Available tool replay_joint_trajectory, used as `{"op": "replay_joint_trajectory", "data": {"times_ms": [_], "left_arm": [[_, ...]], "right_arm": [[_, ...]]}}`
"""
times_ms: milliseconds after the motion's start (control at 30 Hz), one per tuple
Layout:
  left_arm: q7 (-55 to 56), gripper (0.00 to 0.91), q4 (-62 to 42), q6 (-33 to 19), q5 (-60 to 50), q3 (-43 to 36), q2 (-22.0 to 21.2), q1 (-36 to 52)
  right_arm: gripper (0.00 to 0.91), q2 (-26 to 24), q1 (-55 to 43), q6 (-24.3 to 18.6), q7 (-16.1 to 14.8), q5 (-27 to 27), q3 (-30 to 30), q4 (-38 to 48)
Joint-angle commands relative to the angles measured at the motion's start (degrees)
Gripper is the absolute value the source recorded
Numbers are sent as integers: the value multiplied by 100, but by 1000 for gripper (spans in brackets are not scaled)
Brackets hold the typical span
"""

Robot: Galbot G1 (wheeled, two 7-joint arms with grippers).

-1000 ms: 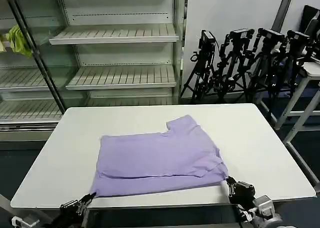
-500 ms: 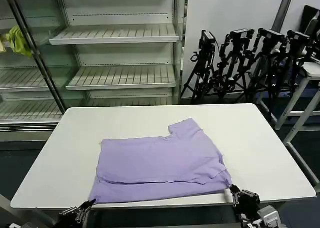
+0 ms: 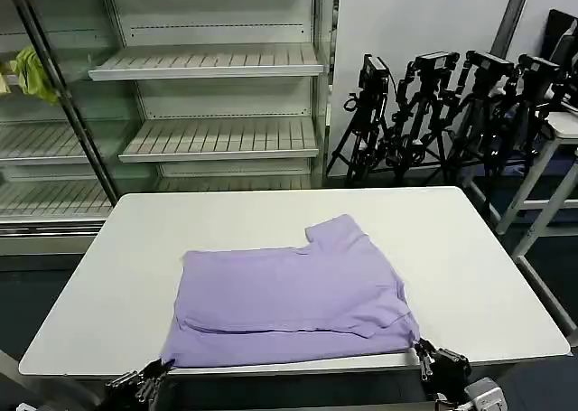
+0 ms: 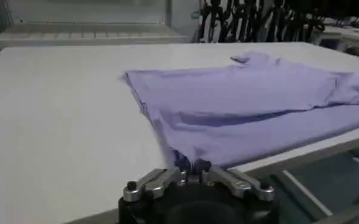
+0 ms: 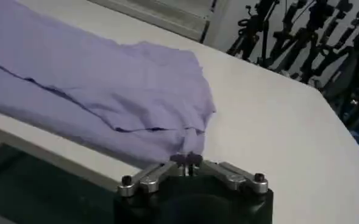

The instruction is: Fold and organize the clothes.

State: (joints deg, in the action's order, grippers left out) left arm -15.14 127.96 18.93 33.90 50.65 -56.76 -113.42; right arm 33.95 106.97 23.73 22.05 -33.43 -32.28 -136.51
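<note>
Shirt drawn to the table's near edge

Both grippers, left (image 3: 155, 371) and right (image 3: 421, 350), have backed off the white table (image 3: 470, 257), each pinching a near corner of the folded lavender T-shirt (image 3: 293, 294) (hem now overhanging).

From where I stand, the folded T-shirt (image 3: 293, 303) keeps its lower layers and whatever print it has tucked out of sight beneath the top fold, so only plain lavender shows. The left pincer (image 3: 149, 379) and the right pincer (image 3: 423, 355) sit at the near edge of the bench (image 3: 488, 275), their arms cut off by the bottom of the head view. Each pincer's tips are buried in a near corner of the cloth.
</note>
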Motion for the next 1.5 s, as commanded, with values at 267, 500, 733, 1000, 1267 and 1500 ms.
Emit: {"op": "replay_joint_trajectory", "data": {"times_ms": [267, 500, 733, 1000, 1267, 1500], "left_arm": [[-2, 907, 128, -20, -194, 183, -8, -53], [1, 907, 208, -20, -208, 383, 51, -86], [-3, 907, 343, -45, -7, 585, 183, 206], [60, 907, -326, 162, 668, 153, 334, 2245], [186, 907, -1847, 286, 930, -611, 519, 3819], [183, 907, -2589, 277, 962, -1213, 662, 4484]], "right_arm": [[907, 41, 171, 60, 26, 25, -205, -189], [907, 32, 158, 86, 59, -159, -479, -321], [907, 0, -483, 72, 64, -451, -651, -300], [907, 357, -2682, -167, -134, -458, 34, 482], [907, 773, -5305, -176, -434, -965, 1896, 2246], [907, 1283, -6964, -130, -745, -1635, 3333, 3890]]}}
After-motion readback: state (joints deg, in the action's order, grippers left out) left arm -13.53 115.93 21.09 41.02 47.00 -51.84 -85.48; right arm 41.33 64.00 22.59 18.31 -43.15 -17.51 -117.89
